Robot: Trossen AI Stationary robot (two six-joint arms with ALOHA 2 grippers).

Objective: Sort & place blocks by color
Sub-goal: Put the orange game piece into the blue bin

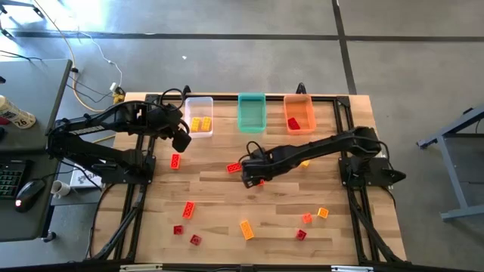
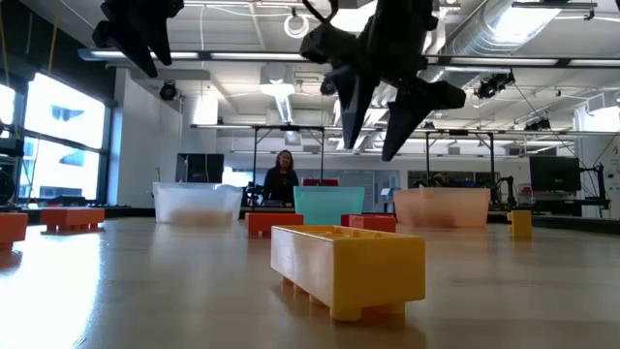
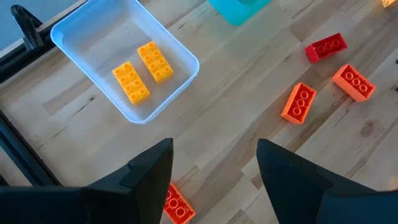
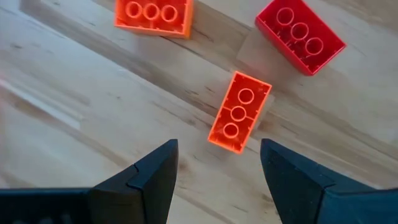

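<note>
A: Three bins are seen along the far edge from above: clear bin with yellow blocks inside, teal bin, orange bin with a red block in it. Loose blocks are scattered over the table.

B: Grippers from above?

A: Left gripper is placed just beside the clear bin, right gripper mid-table over a small cluster of blocks.

B: Low view?

A: A yellow block is seen close up on the table, both grippers hanging above it. A person is visible beyond the bins.

B: Left wrist?

A: Fingers are spread, nothing held. Two yellow blocks lie in the clear bin; a red-orange block lies partly under the fingers.

B: Right wrist?

A: Fingers are spread, empty. An orange block is lined up with the gap, clear of both fingers; a red block and another orange block lie beyond.
</note>
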